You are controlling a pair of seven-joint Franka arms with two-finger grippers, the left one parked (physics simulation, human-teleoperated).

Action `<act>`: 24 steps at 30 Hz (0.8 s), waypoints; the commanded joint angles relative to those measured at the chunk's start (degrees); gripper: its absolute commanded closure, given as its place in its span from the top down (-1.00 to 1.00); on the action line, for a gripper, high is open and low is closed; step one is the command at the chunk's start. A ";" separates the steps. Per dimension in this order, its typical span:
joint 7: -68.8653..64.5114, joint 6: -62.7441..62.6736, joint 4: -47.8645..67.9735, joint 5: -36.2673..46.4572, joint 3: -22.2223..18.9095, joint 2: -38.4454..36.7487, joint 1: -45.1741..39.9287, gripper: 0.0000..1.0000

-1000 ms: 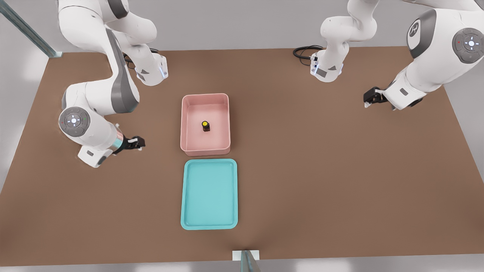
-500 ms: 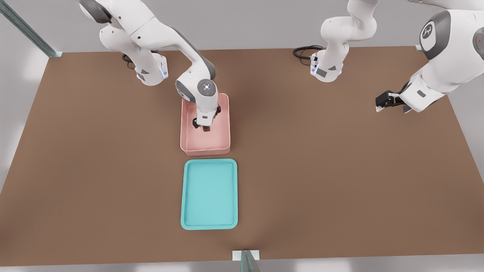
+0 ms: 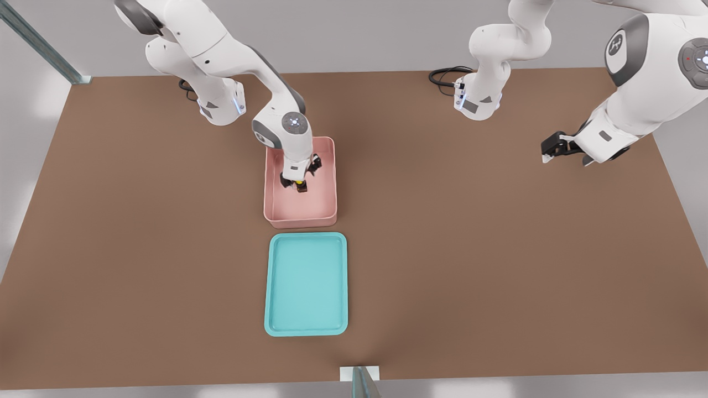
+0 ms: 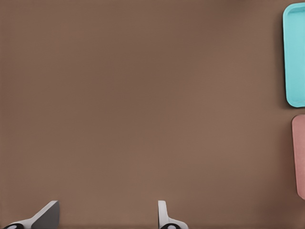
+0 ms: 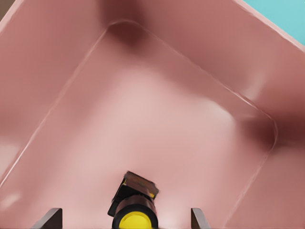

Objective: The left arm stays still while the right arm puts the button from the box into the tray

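Observation:
The button (image 3: 301,187) (image 5: 134,210), a yellow cap on a dark block, stands upright near the middle of the pink box (image 3: 276,213) (image 5: 143,109). My gripper (image 3: 299,181) (image 5: 126,217) hangs inside the box right over the button, on the arm that reaches in from the front view's back left. It is open, with its fingertips (image 5: 53,218) wide apart on either side of the button and clear of it. The teal tray (image 3: 307,284) (image 5: 288,14) lies bare just in front of the box.
The box and tray sit end to end on a brown table (image 3: 498,249). A black cable (image 3: 442,74) lies at the back by the other arm's base. A metal post (image 3: 359,380) stands at the front edge. The left wrist view catches the tray's edge (image 4: 295,52) and the box's edge (image 4: 299,157).
My arm swung from the front view's left side to over the box and lowered the gripper into it. In the last half second it shifted slightly, and the yellow cap shows below the fingers.

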 commanded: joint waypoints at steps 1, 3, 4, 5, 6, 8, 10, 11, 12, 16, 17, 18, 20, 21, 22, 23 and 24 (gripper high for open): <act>6.44 1.17 0.14 -1.21 -0.01 0.63 0.14 1.00; 6.53 1.34 0.75 -1.21 -0.01 2.65 0.58 1.00; 6.44 1.78 1.02 -1.21 -0.01 3.71 0.67 1.00; 6.44 2.22 0.93 -1.21 -0.01 4.58 0.58 1.00; 6.44 2.22 0.84 -1.65 -0.36 4.76 0.58 1.00; 6.44 2.22 0.40 -3.23 -0.80 4.85 0.40 1.00; 6.44 2.22 0.40 -3.58 -0.89 5.29 0.40 1.00; 6.53 2.31 0.84 -3.67 -0.89 5.73 0.58 1.00; 6.53 2.75 1.11 -3.67 -0.89 6.52 0.75 1.00; 6.44 3.80 1.46 -3.67 -1.06 8.63 0.75 0.80; 6.53 4.24 1.54 -3.76 -1.33 8.98 0.75 0.77; 6.44 4.24 1.54 -3.76 -1.42 8.98 0.75 0.43; 6.53 4.33 1.54 -3.76 -1.68 9.42 0.84 0.10; 6.53 4.33 1.54 -3.76 -1.77 9.51 0.75 -0.07; 6.53 4.07 2.16 -3.67 -1.85 9.42 0.58 -0.27; 6.53 3.54 2.69 -3.67 -1.85 8.98 0.32 -0.36; 6.62 1.96 4.09 -3.58 -1.77 8.10 -0.04 -0.42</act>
